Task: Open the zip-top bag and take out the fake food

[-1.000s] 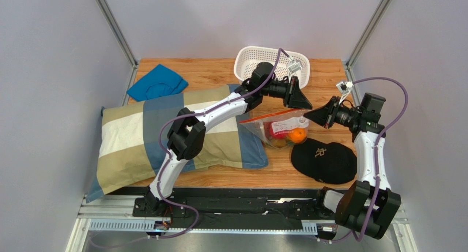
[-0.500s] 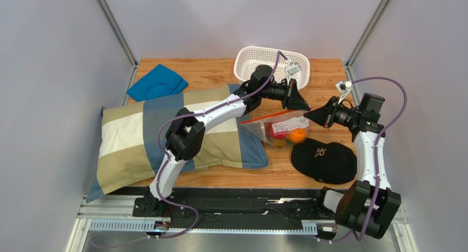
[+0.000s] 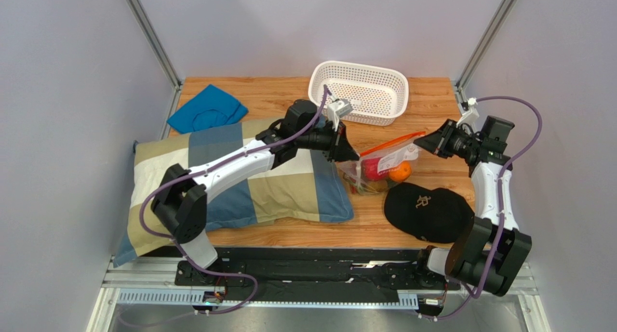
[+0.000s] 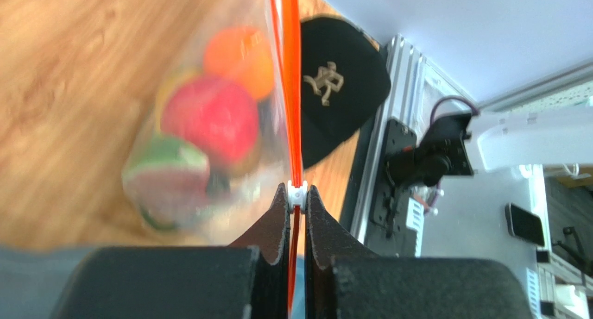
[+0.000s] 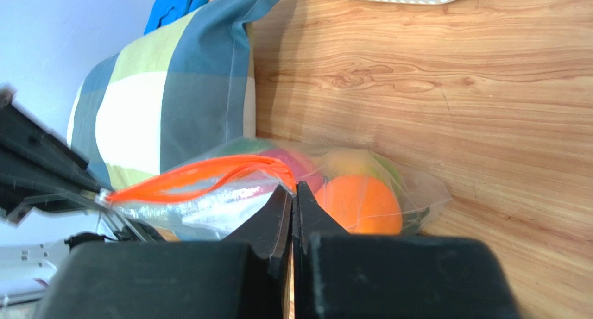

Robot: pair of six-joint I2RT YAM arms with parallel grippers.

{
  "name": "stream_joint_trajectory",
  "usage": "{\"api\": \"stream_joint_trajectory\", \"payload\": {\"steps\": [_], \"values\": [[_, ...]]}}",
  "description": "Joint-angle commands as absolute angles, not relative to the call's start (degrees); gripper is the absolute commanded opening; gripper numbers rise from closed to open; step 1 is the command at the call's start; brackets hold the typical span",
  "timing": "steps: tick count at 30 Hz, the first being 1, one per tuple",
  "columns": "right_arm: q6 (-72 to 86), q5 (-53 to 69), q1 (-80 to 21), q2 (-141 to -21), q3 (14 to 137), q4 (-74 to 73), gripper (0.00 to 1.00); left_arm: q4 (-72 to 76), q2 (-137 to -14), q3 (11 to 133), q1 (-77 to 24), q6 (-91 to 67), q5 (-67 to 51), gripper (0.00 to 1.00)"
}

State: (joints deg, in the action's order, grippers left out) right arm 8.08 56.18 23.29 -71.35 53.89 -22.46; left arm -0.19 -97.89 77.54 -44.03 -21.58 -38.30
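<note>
Wood table (image 3: 275,93) inside a grey-walled booth. There's a checked pillow (image 3: 217,174) on the left, a blue cloth (image 3: 206,109) back-left, a white basket (image 3: 369,93) at the back and a black cap (image 3: 427,210) front-right.

Left gripper (image 4: 297,197): jaws pressed together, pinching the little white slider (image 4: 297,190) on the zip strip (image 3: 391,144). It sits just off the pillow's right edge. Right gripper (image 5: 293,197): jaws also squeezed tight, nipping the zip-top bag (image 3: 387,160) at the opposite end of the strip, by the table's right side.

Vs a sec ago: the left gripper was up at the right end of the bag w/ its jaws a bit apart. Now it's clamped and has travelled left along the strip toward the pillow. The right gripper has pulled back & to the right a little. The bag is off its flat spot and strung between the two.

Bag's long axis = the strip, running left-right across the table and angling toward the back on the right end. The strip is on top and the pouch sags below it toward the near side. Fake food (image 3: 382,171) is inside: a red piece, an orange one and some green bits, right beside the cap. In the right wrist cam the strip looks split into two lines near the fingers, so the mouth seems parted there; can't tell how far.
</note>
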Motion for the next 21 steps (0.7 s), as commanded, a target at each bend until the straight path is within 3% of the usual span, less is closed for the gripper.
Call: {"api": "stream_joint_trajectory", "payload": {"steps": [1, 8, 9, 10, 14, 16, 21], "values": [[8.00, 47.40, 22.25, -74.35, 60.20, -21.61, 0.00, -5.89, -89.14, 71.55, -44.21, -20.55, -36.30, 0.00], [15.62, 36.77, 11.00, -77.25, 64.68, -21.17, 0.00, -5.98, -86.57, 69.70, -45.00, -23.20, -36.30, 0.00], [18.52, 33.52, 9.94, -78.39, 66.60, -23.88, 0.04, -5.72, -86.83, 70.22, -44.91, -23.55, -36.21, 0.00], [27.07, 25.83, 9.32, -80.49, 71.67, -28.00, 0.30, -5.54, -87.53, 70.66, -45.00, -24.69, -36.04, 0.00], [34.09, 18.39, 8.27, -83.32, 83.48, -60.64, 0.41, -1.78, -89.47, 71.28, -45.44, -29.08, -35.94, 0.00], [34.98, 15.13, 8.17, -80.53, 84.64, -68.34, 0.64, -0.36, -90.17, 71.19, -46.23, -30.66, -36.04, 0.00], [42.44, 19.33, 6.07, -69.27, 76.39, -66.55, 0.75, 2.63, -91.67, 71.45, -47.55, -32.08, -36.56, 0.00]]}}
